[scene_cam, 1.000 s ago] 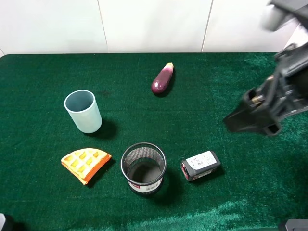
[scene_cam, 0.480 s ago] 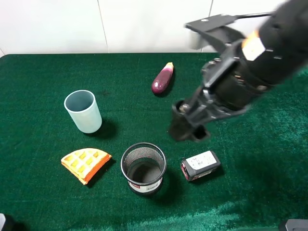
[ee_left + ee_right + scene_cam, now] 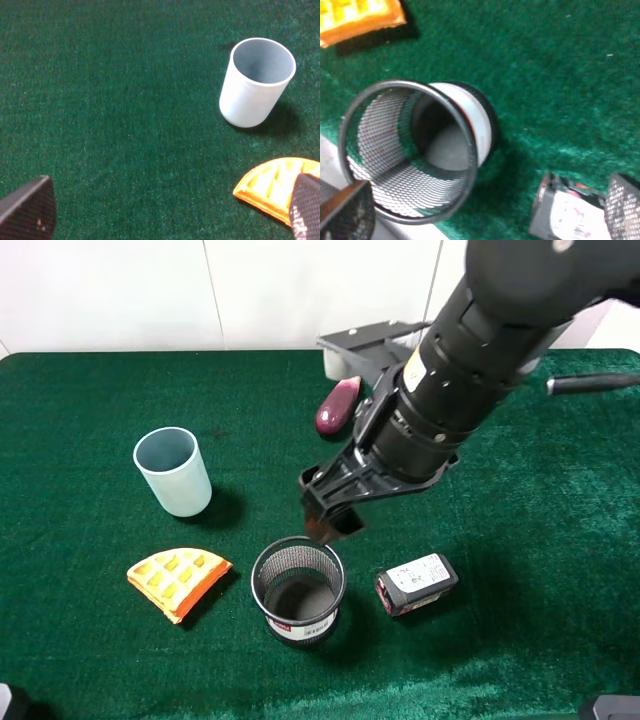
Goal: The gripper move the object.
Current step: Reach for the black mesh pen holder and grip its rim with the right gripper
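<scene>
The black wire-mesh pen cup point(image 3: 298, 590) stands upright on the green cloth near the front middle, its white label with a red mark facing front. My right gripper point(image 3: 330, 518) hangs just above and behind its rim, not touching it. In the right wrist view the cup point(image 3: 415, 150) lies between and ahead of the gripper point(image 3: 485, 212), whose jaws stand wide apart and empty. My left gripper point(image 3: 167, 215) is open and empty over bare cloth at the front left.
A pale blue plastic cup point(image 3: 174, 472) stands at the left, and also shows in the left wrist view point(image 3: 255, 82). An orange waffle piece point(image 3: 178, 580) lies left of the mesh cup. A black box with a white label point(image 3: 417, 584) lies to its right. An eggplant point(image 3: 337, 406) lies behind.
My right arm has swept from the right edge leftward and forward across the table, down to just above the mesh cup. The objects have not moved.
</scene>
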Robot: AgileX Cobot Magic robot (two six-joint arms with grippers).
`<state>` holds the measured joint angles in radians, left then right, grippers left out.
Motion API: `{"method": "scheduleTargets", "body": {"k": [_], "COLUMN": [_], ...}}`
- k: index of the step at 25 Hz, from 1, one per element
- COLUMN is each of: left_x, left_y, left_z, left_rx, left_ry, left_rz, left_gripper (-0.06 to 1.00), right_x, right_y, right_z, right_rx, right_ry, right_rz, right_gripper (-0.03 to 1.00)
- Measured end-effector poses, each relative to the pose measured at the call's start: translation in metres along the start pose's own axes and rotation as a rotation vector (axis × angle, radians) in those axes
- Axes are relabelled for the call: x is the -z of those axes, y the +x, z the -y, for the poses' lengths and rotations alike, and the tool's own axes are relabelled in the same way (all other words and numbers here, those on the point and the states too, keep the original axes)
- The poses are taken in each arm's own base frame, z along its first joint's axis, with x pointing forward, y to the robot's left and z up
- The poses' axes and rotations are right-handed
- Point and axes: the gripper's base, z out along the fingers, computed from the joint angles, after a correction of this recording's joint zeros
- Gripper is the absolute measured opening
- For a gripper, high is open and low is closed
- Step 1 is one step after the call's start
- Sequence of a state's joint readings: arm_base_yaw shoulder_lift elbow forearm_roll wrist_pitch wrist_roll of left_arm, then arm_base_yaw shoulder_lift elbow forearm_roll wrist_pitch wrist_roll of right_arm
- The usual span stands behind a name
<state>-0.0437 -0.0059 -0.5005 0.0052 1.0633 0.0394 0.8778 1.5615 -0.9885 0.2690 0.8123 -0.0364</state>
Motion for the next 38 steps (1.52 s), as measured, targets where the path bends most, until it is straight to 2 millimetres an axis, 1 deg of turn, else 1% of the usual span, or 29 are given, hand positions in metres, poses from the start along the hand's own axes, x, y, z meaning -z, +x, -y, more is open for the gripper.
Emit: {"method": "scheduleTargets", "body": {"k": [4, 5, 7, 10, 15, 24, 25, 29, 38], "left_x": [0.0, 0.0, 0.0, 0.0, 0.0, 0.0, 0.0, 0.0, 0.0], "left_y": [0.0, 0.0, 0.0, 0.0, 0.0, 0.0, 0.0, 0.0, 0.0], "left_z": [0.0, 0.0, 0.0, 0.0, 0.0, 0.0, 0.0, 0.0, 0.0], "left_rx": [0.0, 0.0, 0.0, 0.0, -0.001, -0.001, -0.001, -0.001, -0.001], "left_ry": [0.0, 0.0, 0.0, 0.0, -0.002, -0.004, -0.004, -0.004, -0.004], "left_rz": [0.0, 0.0, 0.0, 0.0, 0.0, 0.0, 0.0, 0.0, 0.0], "left_gripper": [0.94, 0.94, 0.94, 0.94, 0.94, 0.94, 0.94, 0.94, 0.94], "right_x": [-0.014, -0.014, -0.02, -0.027, -0.038, -0.064, -0.071, -0.084, -0.099], "right_y": [-0.001, -0.001, 0.0, -0.001, -0.003, -0.004, -0.003, -0.003, -0.001], "right_z": [-0.005, -0.005, -0.012, -0.016, -0.013, -0.006, -0.004, -0.001, 0.002], "right_rx": [0.01, 0.01, 0.038, 0.054, 0.051, 0.06, 0.056, 0.048, 0.039], "right_ry": [-0.017, -0.017, -0.018, -0.011, 0.009, 0.05, 0.055, 0.062, 0.069], "right_rz": [-0.031, -0.031, -0.032, -0.033, -0.041, -0.086, -0.105, -0.122, -0.153], "right_gripper": [0.7, 0.7, 0.7, 0.7, 0.7, 0.7, 0.7, 0.7, 0.7]}}
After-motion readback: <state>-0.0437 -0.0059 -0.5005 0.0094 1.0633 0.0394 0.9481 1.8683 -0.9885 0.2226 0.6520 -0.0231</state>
